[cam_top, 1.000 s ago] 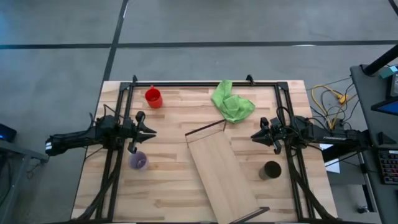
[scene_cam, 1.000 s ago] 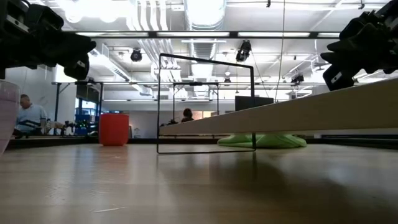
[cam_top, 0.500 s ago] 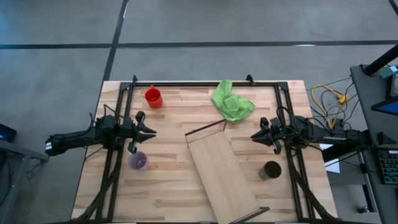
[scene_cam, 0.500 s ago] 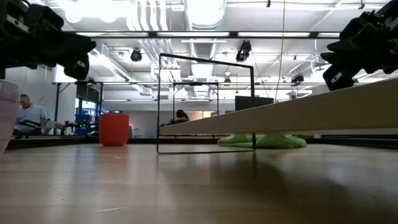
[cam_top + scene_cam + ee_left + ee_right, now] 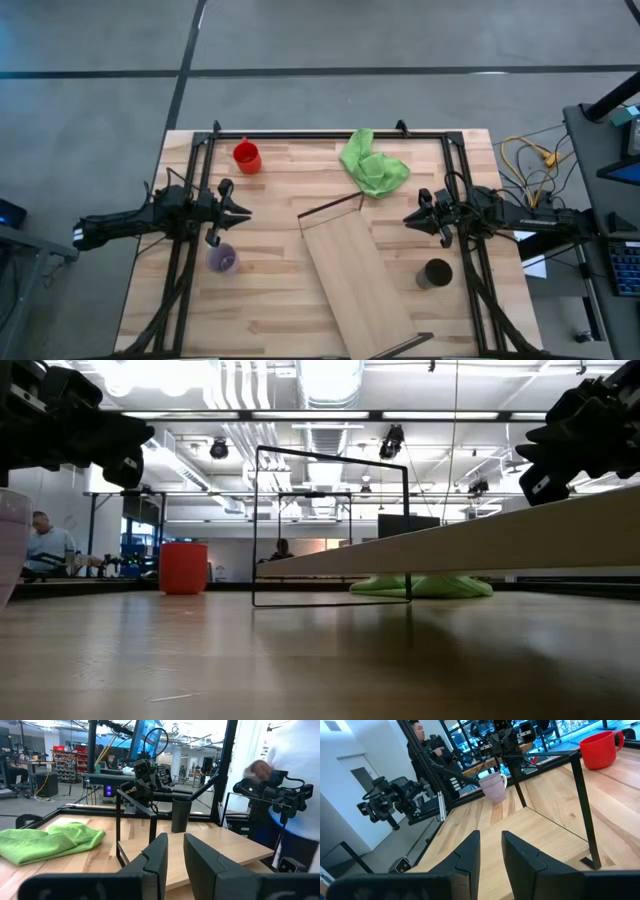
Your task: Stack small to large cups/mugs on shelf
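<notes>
Three cups stand upright on their bases on the slatted table. The red cup (image 5: 247,156) is at the far left, the translucent purple cup (image 5: 222,259) at the left, and the black cup (image 5: 436,273) at the right. The shelf (image 5: 355,270), a light-wood plank on thin black wire legs, runs slantwise from the table's middle to its near edge. My left gripper (image 5: 245,211) hovers level just beyond the purple cup. My right gripper (image 5: 408,218) hovers level beyond the black cup. Each is open by a narrow gap (image 5: 175,857) (image 5: 490,852) with nothing in it.
A crumpled green cloth (image 5: 372,165) lies at the far middle, just beyond the shelf's far end. A black frame (image 5: 300,134) borders the table's far edge and sides. People stand in the room beyond the table (image 5: 295,780) (image 5: 422,740).
</notes>
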`<act>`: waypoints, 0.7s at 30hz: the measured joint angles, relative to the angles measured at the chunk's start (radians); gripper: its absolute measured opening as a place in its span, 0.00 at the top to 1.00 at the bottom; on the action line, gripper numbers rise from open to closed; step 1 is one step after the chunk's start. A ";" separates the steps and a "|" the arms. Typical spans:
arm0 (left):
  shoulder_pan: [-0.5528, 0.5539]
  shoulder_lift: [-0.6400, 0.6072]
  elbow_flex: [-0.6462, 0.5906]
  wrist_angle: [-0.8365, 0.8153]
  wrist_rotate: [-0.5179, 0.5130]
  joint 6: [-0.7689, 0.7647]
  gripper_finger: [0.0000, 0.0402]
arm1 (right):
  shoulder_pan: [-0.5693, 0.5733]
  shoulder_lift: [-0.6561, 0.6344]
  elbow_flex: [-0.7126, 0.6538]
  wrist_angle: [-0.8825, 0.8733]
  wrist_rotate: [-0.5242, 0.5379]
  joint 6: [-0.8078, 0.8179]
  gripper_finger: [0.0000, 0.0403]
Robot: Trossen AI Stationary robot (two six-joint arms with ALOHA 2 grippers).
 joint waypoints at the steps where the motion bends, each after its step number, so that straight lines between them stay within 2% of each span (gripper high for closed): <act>1: 0.000 0.000 0.000 0.000 0.000 0.000 0.88 | 0.000 0.000 0.000 0.000 0.000 0.000 0.81; 21: 0.000 0.000 0.000 0.000 0.000 0.009 0.88 | 0.000 0.000 0.000 0.000 0.000 0.000 0.81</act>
